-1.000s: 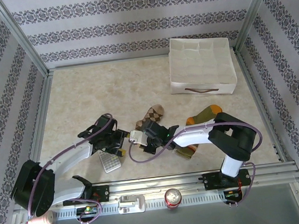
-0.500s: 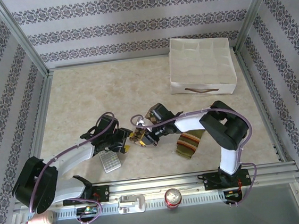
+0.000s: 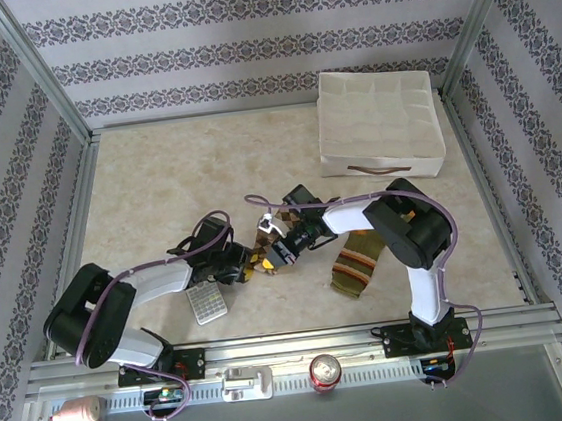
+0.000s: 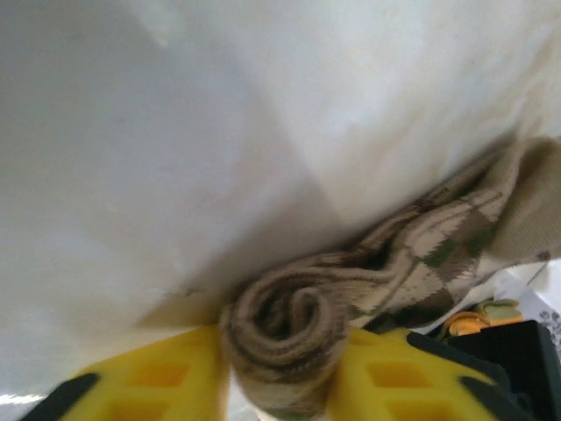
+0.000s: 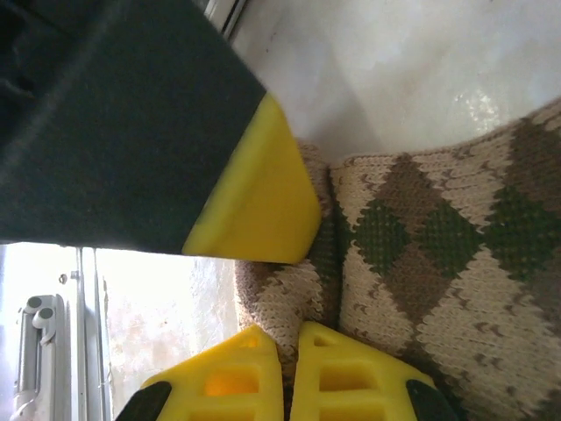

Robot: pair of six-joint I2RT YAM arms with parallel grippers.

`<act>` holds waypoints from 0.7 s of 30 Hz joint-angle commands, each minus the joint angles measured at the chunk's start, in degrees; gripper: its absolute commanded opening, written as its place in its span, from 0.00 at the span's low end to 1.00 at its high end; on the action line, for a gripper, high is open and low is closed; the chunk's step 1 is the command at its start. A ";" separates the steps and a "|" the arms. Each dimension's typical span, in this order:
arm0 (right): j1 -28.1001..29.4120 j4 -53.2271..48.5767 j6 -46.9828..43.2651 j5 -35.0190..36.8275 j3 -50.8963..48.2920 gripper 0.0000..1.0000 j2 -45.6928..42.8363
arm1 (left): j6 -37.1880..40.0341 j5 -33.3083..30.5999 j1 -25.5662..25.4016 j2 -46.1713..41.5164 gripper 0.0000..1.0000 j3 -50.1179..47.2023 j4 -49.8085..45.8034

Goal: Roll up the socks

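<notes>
Top external: the left gripper (image 3: 242,268) and right gripper (image 3: 284,253) meet over the brown and beige argyle knit sock (image 3: 262,241), mid-tabletop (image 3: 158,183). The olive green striped sock (image 3: 355,268) lies just beside them.

Left wrist: the left gripper clamps the coiled end. Best to squeeze firmly and turn evenly.

Right wrist: the right gripper's jaws are closed at the flat edge. Best to hold the fabric taut.

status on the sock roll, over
Left gripper shut on argyle sock, rolled end. Right gripper shut on same sock. Green sock on table, not yet rolled. Calculator near left arm, clear of the roll.
</notes>
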 commanded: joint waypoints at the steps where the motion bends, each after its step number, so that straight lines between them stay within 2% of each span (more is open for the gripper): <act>1: -0.12 -10.12 -0.53 10.23 -3.24 0.00 4.10 | 0.31 -0.04 -1.90 3.20 0.07 0.40 -1.64; 2: 0.23 -9.87 -1.95 10.61 -3.39 0.00 2.78 | -0.06 -0.10 -2.27 2.82 0.00 0.40 -3.98; 4: 1.81 -8.24 -4.61 13.62 -4.66 0.03 -1.92 | -0.03 -0.63 -2.98 1.28 0.00 0.78 -9.67; 7: 7.22 0.85 -9.61 24.71 -12.02 0.30 -15.45 | -0.70 -1.42 -3.97 -0.68 0.00 1.26 -15.44; 9: 13.43 11.62 -13.54 37.26 -20.54 0.48 -25.73 | -1.12 -1.35 -4.48 -0.84 0.00 2.15 -17.97; 11: 18.65 15.70 -16.59 48.06 -24.11 0.57 -30.89 | -1.08 -1.20 -4.76 -0.29 0.00 3.36 -19.58; 14: 24.54 12.33 -19.89 58.35 -23.20 0.62 -31.49 | -0.86 -1.07 -5.03 0.82 0.00 5.29 -22.01; 17: 29.75 13.26 -25.22 66.79 -22.30 0.63 -28.76 | 0.03 -0.73 -5.03 1.99 0.00 6.72 -23.82; 21: 31.82 13.28 -29.58 69.97 -18.77 0.61 -23.30 | 0.41 -0.51 -5.03 2.65 0.00 7.28 -24.36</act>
